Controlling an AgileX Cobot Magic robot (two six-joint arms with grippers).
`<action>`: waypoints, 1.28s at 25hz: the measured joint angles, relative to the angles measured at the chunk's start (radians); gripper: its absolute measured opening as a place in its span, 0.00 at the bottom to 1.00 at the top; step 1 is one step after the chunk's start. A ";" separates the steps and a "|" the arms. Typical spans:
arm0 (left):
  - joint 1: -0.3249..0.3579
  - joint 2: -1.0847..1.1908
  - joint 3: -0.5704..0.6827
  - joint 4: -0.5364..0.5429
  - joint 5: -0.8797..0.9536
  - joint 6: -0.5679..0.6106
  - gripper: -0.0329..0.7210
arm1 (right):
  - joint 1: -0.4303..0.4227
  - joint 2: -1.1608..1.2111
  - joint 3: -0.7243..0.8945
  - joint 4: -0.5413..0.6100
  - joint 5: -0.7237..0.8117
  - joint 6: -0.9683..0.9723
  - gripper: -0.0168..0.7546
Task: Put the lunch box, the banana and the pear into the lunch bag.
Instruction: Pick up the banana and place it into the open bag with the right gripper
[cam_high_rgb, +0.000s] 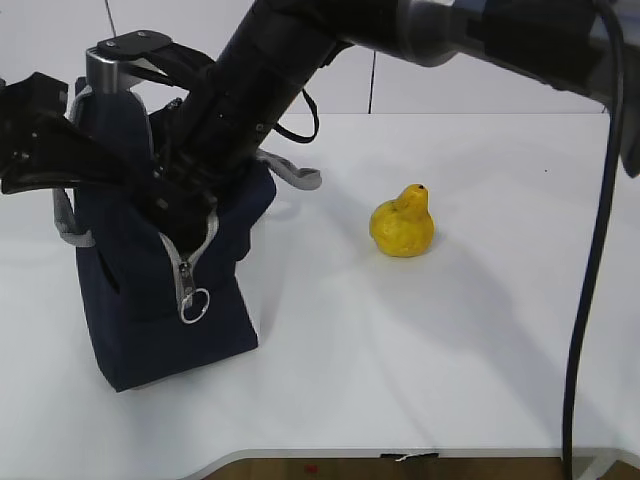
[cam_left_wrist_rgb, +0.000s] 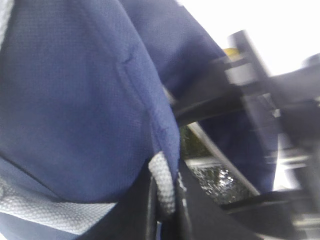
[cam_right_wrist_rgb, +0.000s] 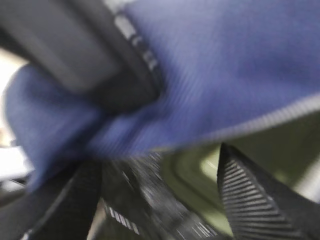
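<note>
The navy lunch bag (cam_high_rgb: 165, 290) stands unzipped on the white table (cam_high_rgb: 420, 350). The left gripper (cam_left_wrist_rgb: 167, 210) pinches its grey-edged rim. The right gripper (cam_right_wrist_rgb: 160, 200), fingers spread and empty, reaches inside, where something pale green shows. The pear (cam_high_rgb: 402, 224) sits well apart.

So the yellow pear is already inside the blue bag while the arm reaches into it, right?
Not quite. The pear sits on the white table, to the right of the lunch bag, as the exterior view shows. The right arm does reach into the bag.
</note>
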 joint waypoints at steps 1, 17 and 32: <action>0.000 0.000 0.000 0.000 0.000 0.000 0.07 | 0.000 0.000 0.000 -0.003 -0.002 0.000 0.74; 0.000 0.000 0.000 0.010 -0.014 0.000 0.07 | 0.002 -0.184 -0.007 -0.380 0.017 0.093 0.75; 0.000 0.000 0.000 0.014 -0.020 0.000 0.07 | -0.428 -0.219 0.134 -0.310 0.022 0.403 0.75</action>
